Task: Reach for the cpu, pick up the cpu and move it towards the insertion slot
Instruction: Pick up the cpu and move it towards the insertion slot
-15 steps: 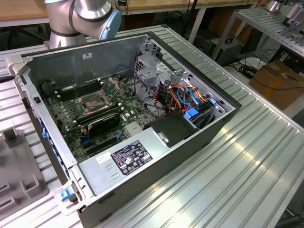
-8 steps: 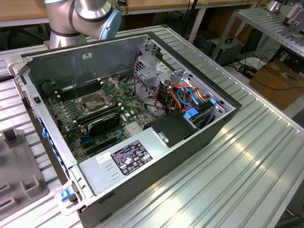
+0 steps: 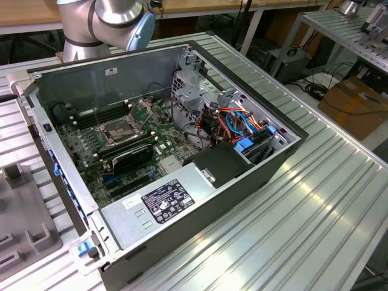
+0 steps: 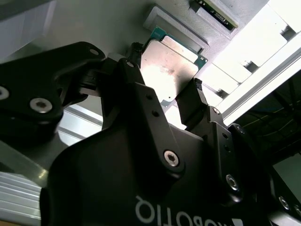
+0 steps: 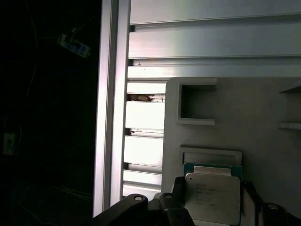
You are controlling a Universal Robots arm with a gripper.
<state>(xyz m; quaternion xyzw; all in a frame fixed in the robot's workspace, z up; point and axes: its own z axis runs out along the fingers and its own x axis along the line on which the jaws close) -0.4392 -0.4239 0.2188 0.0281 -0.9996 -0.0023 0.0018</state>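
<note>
The cpu (image 4: 170, 66) (image 5: 211, 200), a pale silver square on a green board, sits between my black fingertips in both wrist views. One finger (image 4: 135, 52) presses its one edge and the other finger (image 4: 194, 94) its opposite edge, so my gripper (image 4: 164, 71) (image 5: 212, 189) looks shut on it. The chip is just over a framed recess of a grey holder plate (image 5: 254, 122). In the exterior view the insertion slot (image 3: 120, 128), a dark socket in a shiny metal frame, lies on the motherboard inside the open computer case, and the arm (image 3: 112, 18) reaches out past the top edge.
The holder plate lies on a ribbed aluminium table (image 5: 146, 115) close to the table's edge rail (image 5: 112, 108), with dark space beyond. Case walls (image 3: 103, 76), a drive cage with cables (image 3: 242, 124) and a power supply (image 3: 163, 203) surround the motherboard. A grey fixture (image 3: 18, 206) sits at the exterior view's left.
</note>
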